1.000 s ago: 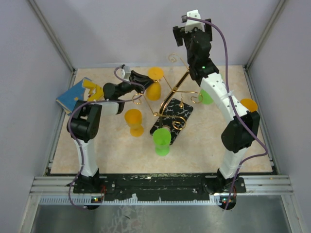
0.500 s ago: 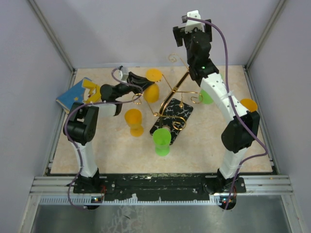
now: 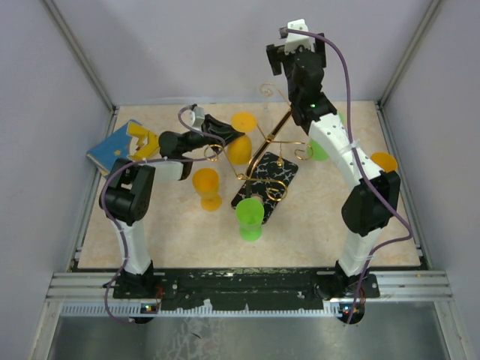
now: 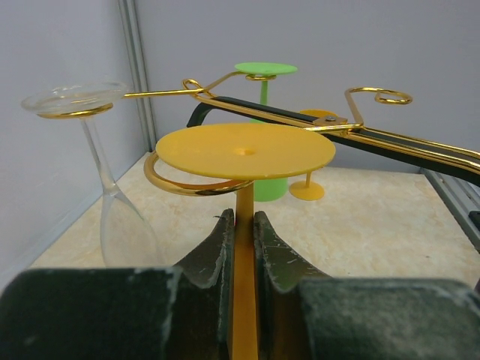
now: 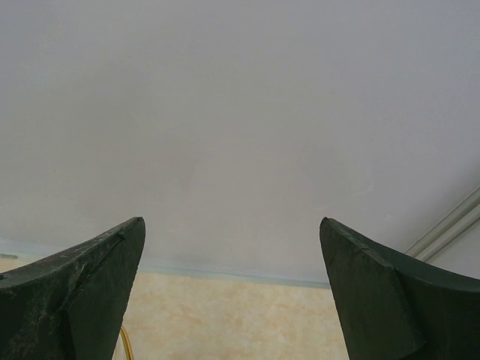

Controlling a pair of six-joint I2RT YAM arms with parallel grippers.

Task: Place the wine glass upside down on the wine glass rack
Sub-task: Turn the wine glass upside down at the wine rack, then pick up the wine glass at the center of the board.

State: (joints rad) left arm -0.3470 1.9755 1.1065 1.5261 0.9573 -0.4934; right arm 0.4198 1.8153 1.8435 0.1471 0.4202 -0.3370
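- Table [image 3: 322, 225] with a beige top carries everything; near its far left corner lies a blue and yellow box [image 3: 116, 146].
- Left gripper [image 4: 244, 219] is closed almost fully on the thin stem of the orange wine glass [image 4: 245, 150]. Its fingers [image 4: 217, 247] press the stem from both sides.
- The orange wine glass is held upside down, off the table, with its flat foot on top and its bowl below. In the top view it is just left of the gold pole of the wine glass rack [image 3: 271, 141].
- In the left wrist view one gold curl of the rack lies just under the left edge of the foot. Whether the stem sits inside the curl, I cannot tell.
- A clear glass [image 4: 82, 105] hangs upside down from another arm of the rack, behind the held glass.
- A second orange glass [image 3: 205, 184] stands on the table, near the black marbled base of the rack.
- A green glass [image 3: 250, 216] stands at the near end of that base.
- Right gripper [image 5: 230, 225] is raised high over the far side of the table. Its jaws are spread wide with nothing between them, and it faces the grey back wall.
- Another green glass [image 3: 319, 152] shows partly behind the right arm.
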